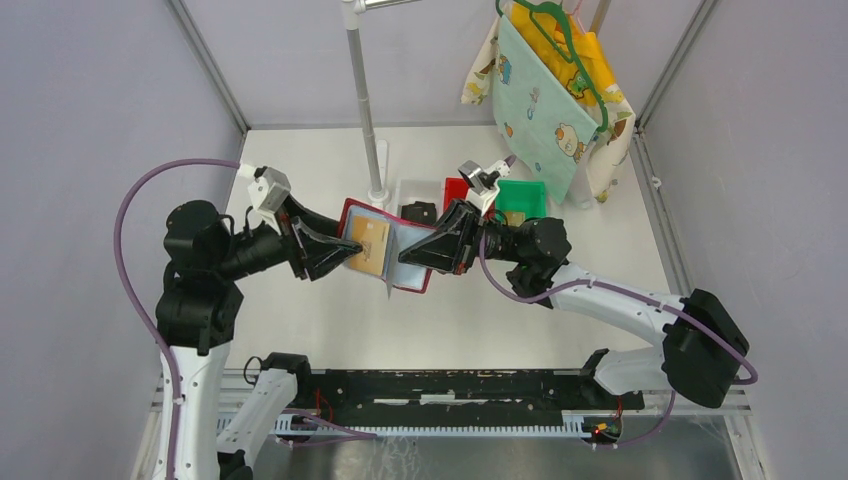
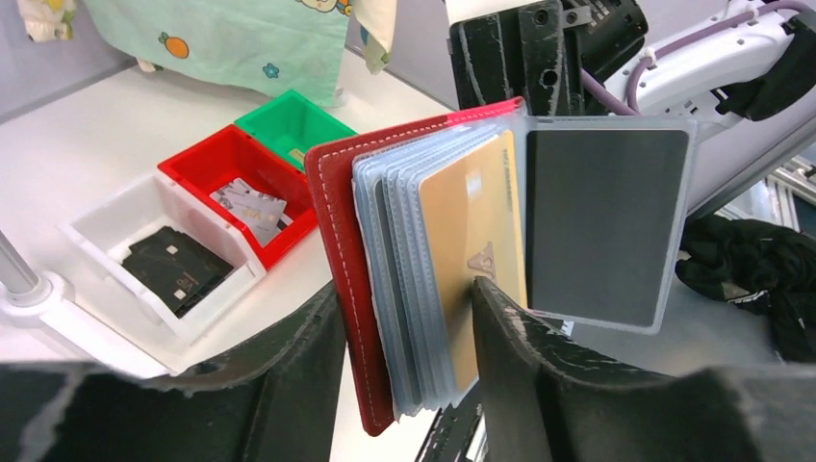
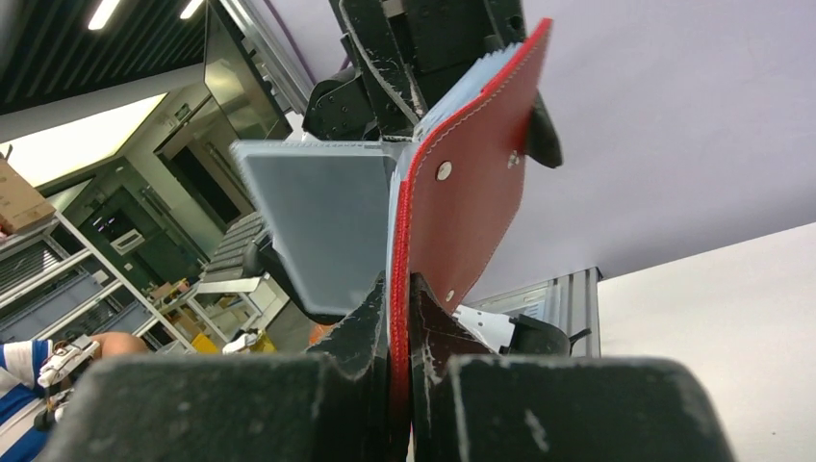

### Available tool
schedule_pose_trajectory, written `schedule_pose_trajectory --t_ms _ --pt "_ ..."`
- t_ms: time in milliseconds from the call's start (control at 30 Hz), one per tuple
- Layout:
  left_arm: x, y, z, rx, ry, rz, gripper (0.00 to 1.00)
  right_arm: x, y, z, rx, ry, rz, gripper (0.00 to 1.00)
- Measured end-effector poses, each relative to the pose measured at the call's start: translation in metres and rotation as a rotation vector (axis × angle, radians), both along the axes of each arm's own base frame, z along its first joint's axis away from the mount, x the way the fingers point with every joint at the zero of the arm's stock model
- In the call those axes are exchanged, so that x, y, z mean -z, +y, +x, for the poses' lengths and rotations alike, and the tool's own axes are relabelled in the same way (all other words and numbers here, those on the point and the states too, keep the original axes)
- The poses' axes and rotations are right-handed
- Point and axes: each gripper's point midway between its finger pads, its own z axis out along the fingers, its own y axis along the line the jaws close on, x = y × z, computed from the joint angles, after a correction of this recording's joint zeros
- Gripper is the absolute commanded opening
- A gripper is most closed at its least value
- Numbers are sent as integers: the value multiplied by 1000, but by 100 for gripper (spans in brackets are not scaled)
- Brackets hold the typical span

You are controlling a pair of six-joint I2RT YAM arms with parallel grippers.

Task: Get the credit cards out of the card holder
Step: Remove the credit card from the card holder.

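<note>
Your right claw (image 3: 402,289) is pinched shut on the red cover of the holder (image 3: 476,183), which hangs in the air, fanned open. Your left claw (image 2: 409,313) stands half wide astride the holder's clear sleeves, one finger touching a gold card (image 2: 470,221) in a sleeve.

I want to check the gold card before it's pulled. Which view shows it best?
The left wrist view: the gold card faces the lens, among the clear sleeves of the red card holder. The top external view shows it small. The right wrist view shows the holder's red cover, not the card.
</note>
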Motion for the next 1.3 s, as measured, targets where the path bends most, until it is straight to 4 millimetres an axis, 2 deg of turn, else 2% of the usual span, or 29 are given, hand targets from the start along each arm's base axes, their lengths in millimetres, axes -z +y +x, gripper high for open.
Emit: schedule_pose_trajectory --t_ms 133,333,533,667,1033,1300 --pt "8 -1 4 -4 41 -9 61 3 3 -2 -11 0 -7 0" --pt "2 -7 -4 62 75 -52 78 -1 2 -5 -26 -14 24 0" --pt "0 -12 -18 146 80 -64 86 -9 -2 -13 -51 -43 58 0" --pt "4 -12 -21 157 105 -59 99 -11 -4 -17 -63 -55 66 0" --pt "14 -11 0 98 188 -59 100 -16 -8 -22 -76 -84 94 0" --pt "9 -17 -3 131 334 -149 100 -24 -11 -27 -92 -108 115 0"
